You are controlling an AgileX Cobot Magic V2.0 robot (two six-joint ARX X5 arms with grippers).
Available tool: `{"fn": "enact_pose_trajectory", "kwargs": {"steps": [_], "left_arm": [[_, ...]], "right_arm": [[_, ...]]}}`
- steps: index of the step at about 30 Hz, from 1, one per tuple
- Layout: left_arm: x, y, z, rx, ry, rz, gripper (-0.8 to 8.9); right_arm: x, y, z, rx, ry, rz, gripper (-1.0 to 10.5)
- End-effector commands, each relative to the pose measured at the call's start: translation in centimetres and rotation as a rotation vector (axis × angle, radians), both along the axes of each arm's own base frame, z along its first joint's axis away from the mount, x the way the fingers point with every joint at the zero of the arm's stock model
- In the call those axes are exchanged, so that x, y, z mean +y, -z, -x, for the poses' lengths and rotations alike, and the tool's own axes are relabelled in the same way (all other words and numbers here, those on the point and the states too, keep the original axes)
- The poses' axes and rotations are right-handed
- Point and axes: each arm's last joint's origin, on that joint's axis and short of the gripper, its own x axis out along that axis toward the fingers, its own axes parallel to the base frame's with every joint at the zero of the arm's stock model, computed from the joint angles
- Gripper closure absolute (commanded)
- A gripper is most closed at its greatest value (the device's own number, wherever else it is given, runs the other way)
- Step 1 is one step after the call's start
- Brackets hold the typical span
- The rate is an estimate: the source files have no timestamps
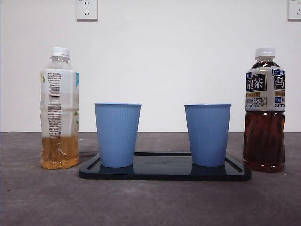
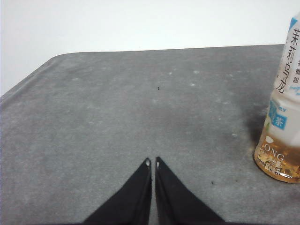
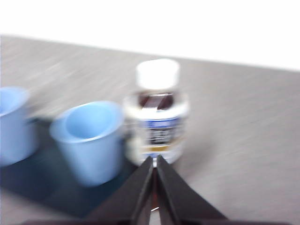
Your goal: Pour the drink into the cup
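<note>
1. Left end effector [image 2: 152, 162]: jaws closed, holding nothing, above bare bench [image 2: 117, 103].
2. Right end effector [image 3: 154, 160]: jaws closed, empty, near dark bottle [image 3: 157, 112].
3. Two cups [image 1: 117, 134] [image 1: 207, 134] stand on tray [image 1: 164, 173], between the bottles.

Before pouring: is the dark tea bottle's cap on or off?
On: a white cap tops the upright dark tea bottle, right of the tray.
</note>
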Motion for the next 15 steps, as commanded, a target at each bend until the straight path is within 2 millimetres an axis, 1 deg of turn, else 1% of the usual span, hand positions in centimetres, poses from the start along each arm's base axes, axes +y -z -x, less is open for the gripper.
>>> {"fn": "enact_pose_trajectory", "kwargs": {"steps": [1,3,5,11,15], "left_arm": [[0.0,0.4,-0.1,-0.001,-0.004,0.005,8.03],[0.0,0.4,-0.1,-0.001,-0.004,0.005,8.03],[0.0,0.4,-0.1,-0.001,-0.004,0.005,8.03],[0.0,0.4,-0.1,-0.002,-0.004,0.005,8.03],[0.0,0.4,-0.1,-0.001,-0.004,0.005,8.02]], "right_arm": [[-0.8,1.8,0.1,-0.091,0.074,0.018,9.4],[-1.3,3.5,0.3,-0.121,0.133,0.017,9.4],[-1.6,4.5,0.4,-0.128,0.164,0.018,9.4],[-2.0,6.1,0.5,-0.137,0.197,0.02,9.4],[-2.0,6.8,0.5,-0.134,0.2,0.02,9.4]]}}
